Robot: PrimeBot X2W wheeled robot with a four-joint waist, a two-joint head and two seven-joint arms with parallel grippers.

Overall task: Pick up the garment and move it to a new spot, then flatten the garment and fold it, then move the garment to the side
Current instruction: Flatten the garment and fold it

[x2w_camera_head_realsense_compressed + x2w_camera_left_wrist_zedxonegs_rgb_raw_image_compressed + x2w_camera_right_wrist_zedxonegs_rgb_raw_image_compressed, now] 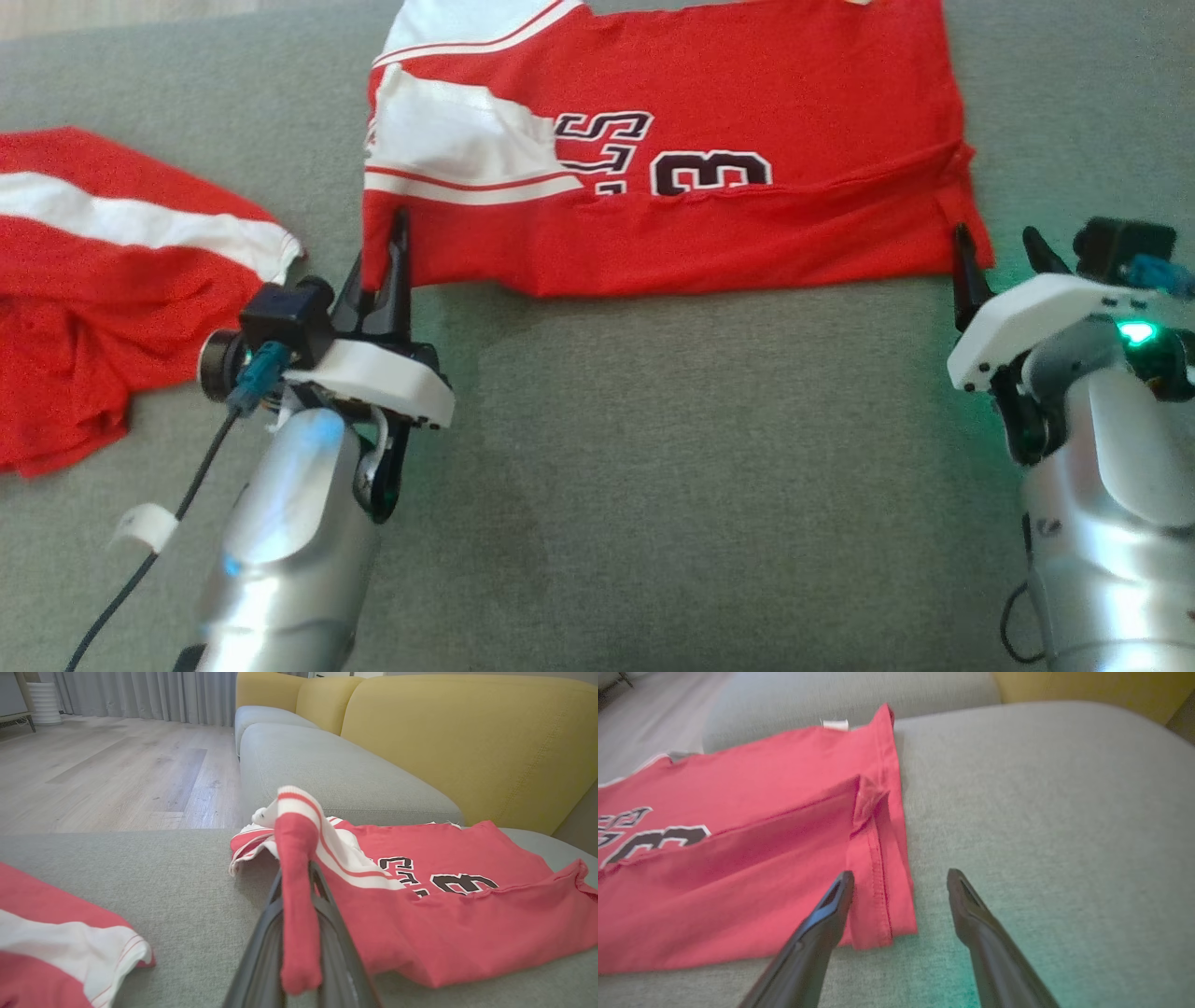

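Red fabric garment with white panels and black lettering lies spread and partly folded on the grey fabric sofa seat. The left pincer is clamped on the garment's near left corner, with a strip of red cloth pinched between its fingers. The right pincer stands wide apart at the near right corner, one finger over the hem, the other over bare cushion. A second red-and-white cloth lies well apart to the left.
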